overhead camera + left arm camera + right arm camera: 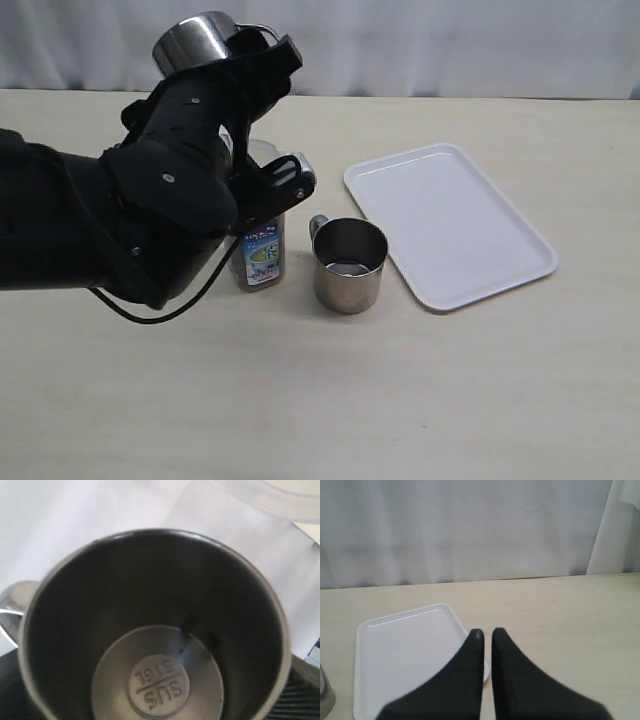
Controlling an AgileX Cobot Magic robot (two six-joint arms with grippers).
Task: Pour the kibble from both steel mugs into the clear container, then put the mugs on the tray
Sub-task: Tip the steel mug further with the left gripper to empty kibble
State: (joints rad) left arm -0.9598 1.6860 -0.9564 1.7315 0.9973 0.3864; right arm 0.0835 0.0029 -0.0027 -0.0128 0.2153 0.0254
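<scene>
My left gripper (262, 75) is shut on a steel mug (198, 42), holding it high and tipped above the clear container (262, 255). The arm hides most of the container; only its labelled lower part shows. In the left wrist view the mug (155, 630) fills the frame, and its inside is bare down to the stamped bottom. No kibble shows there. The second steel mug (349, 265) stands upright on the table, right of the container. I cannot make out what is in it. The white tray (450, 220) lies to its right. My right gripper (486, 632) is shut on nothing, held high above the table.
The beige table (400, 400) runs back to a pale curtain (450, 40). A black cable (150, 315) loops under the left arm in front of the container. The right arm is out of the exterior view.
</scene>
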